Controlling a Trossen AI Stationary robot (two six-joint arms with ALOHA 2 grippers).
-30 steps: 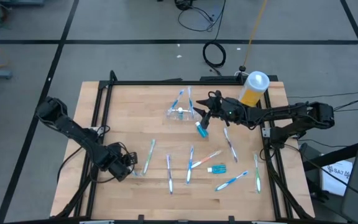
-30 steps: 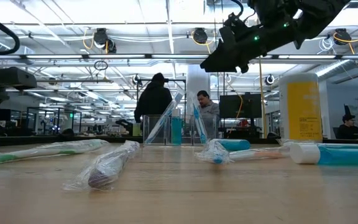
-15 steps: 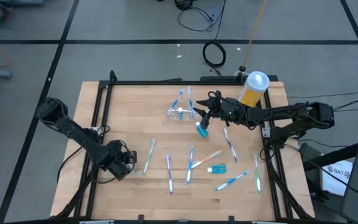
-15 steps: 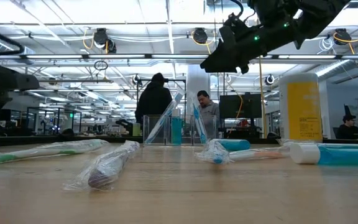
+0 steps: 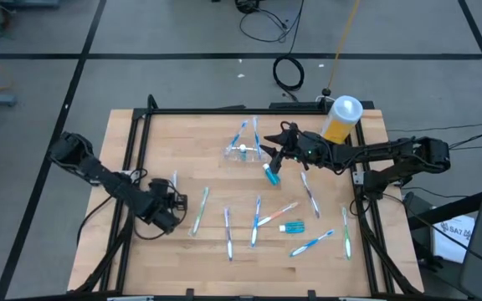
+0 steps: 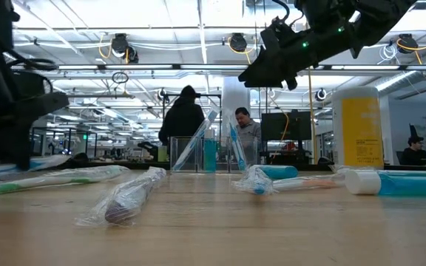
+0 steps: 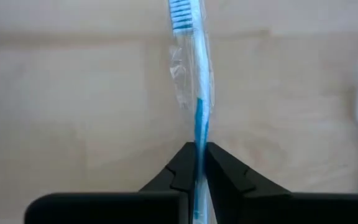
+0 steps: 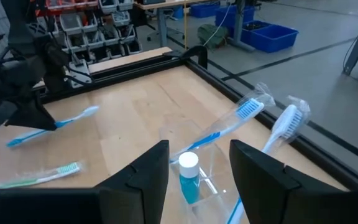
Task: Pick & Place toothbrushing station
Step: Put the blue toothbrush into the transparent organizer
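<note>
Left end effector (image 7: 199, 163) is pinching a wrapped blue toothbrush (image 7: 194, 93), holding it off the table (image 5: 216, 159). Right end effector (image 8: 199, 163) is hovering spread, clear cup (image 8: 194, 177) just below its fingers.

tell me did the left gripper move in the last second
Yes. In the high view the left gripper has risen off the table's near-left corner area and shifted toward the clear cup, its fingers gripping a toothbrush.
</note>
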